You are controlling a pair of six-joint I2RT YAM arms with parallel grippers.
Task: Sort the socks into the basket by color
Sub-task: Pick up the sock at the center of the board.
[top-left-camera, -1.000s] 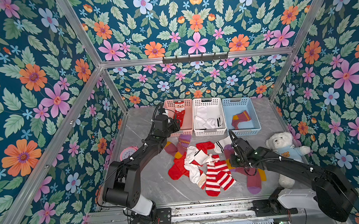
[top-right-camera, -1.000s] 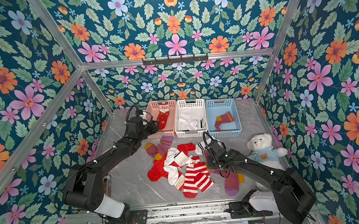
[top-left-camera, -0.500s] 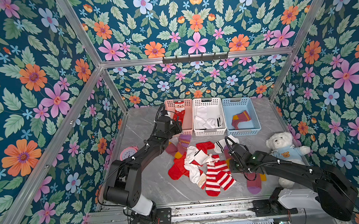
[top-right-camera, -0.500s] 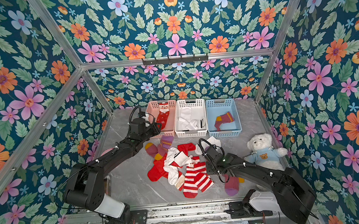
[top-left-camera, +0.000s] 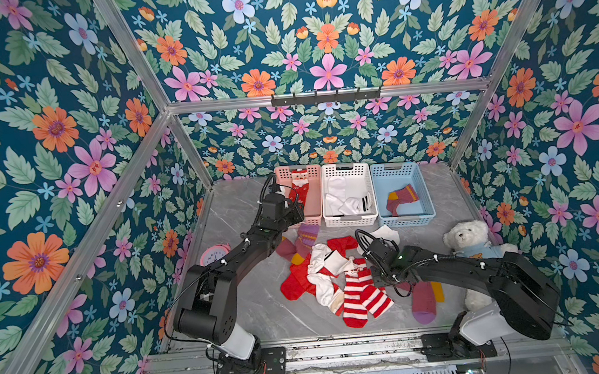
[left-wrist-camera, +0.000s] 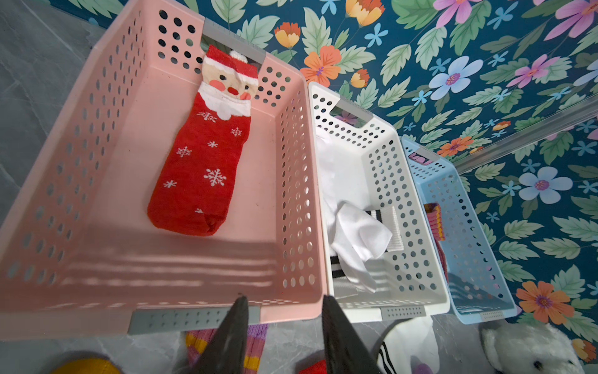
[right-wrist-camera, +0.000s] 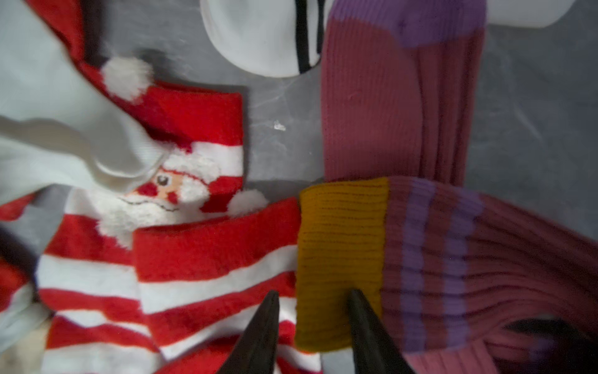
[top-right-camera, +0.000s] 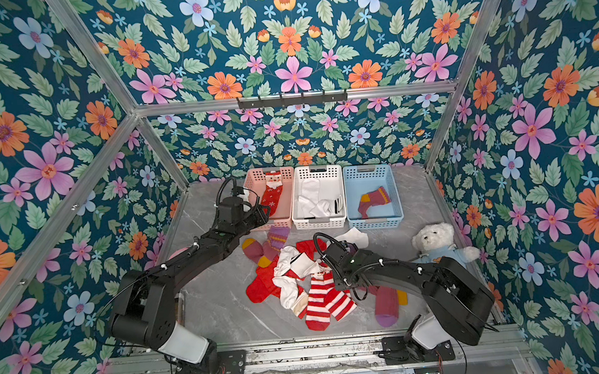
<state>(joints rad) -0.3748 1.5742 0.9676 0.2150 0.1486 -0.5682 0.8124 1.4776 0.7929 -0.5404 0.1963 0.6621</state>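
Two black fingers of the left gripper (left-wrist-camera: 284, 302) stand apart with nothing between them, poised at the near rim of the pink basket (left-wrist-camera: 64, 181). One red Santa sock (left-wrist-camera: 200, 168) with snowflakes lies flat on that basket's floor, its face end against the far wall. Beside it the white basket (left-wrist-camera: 388, 181) holds white banded socks (left-wrist-camera: 359, 236). Next in the row, the blue basket (left-wrist-camera: 469, 226) holds a maroon sock with mustard patches (top-left-camera: 401, 198).

The right gripper (right-wrist-camera: 314, 293) is low over the loose pile, jaws apart. One finger is over a red-and-white striped sock (right-wrist-camera: 200, 278), the other over the mustard cuff (right-wrist-camera: 339, 259) of a maroon-purple sock (right-wrist-camera: 469, 265). The cuff's edge lies flat in the gap, and whether the tips touch the fabric cannot be told. Just past the cuff lie a second maroon sock (right-wrist-camera: 388, 113) and a loose white sock with black bands (right-wrist-camera: 259, 42).

In both top views the rest of the pile sits mid-table (top-left-camera: 264, 315), with plain red socks (top-left-camera: 293, 287) tangled with white ones (top-left-camera: 322, 286). Two purple-cuffed socks (top-left-camera: 307, 233) lie just beside the left arm. A white plush bear (top-left-camera: 466, 235) sits near the right arm, and a pink alarm clock (top-left-camera: 213, 253) stands at the table's left edge.
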